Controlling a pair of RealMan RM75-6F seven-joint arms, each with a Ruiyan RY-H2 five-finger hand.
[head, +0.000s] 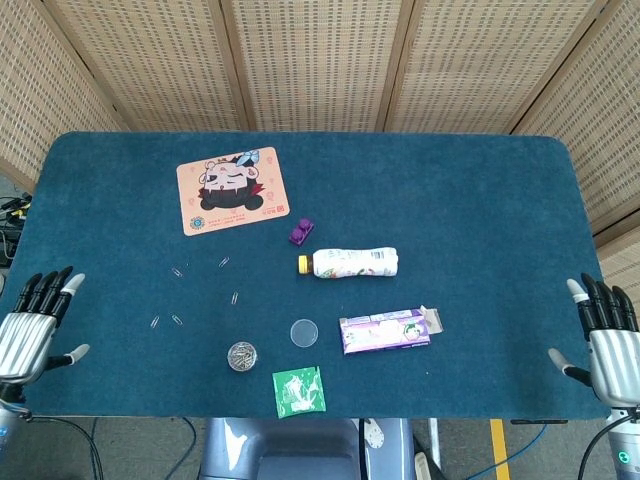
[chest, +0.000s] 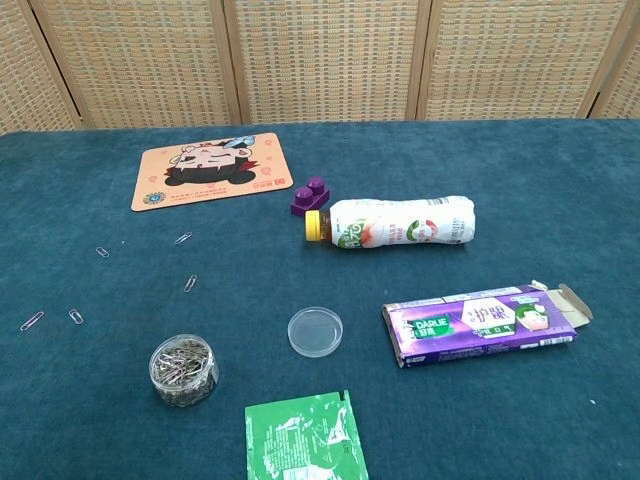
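At the table's left edge, the left hand hovers empty, fingers spread; loose paper clips lie nearest, to its right. Opposite, the right hand is likewise spread and empty, the purple toothpaste box well apart.

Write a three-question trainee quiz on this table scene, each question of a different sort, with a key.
1. True or false: the left robot hand holds a paper clip.
2. Which thing lies nearest the bottle's yellow cap?
A. purple block
B. green packet
C. cartoon mat
3. Fill in: the clear lid lies between the paper clip jar and the purple ____.

Key: 1 false, it is open and empty, as is the right robot hand; 2 A; 3 box.
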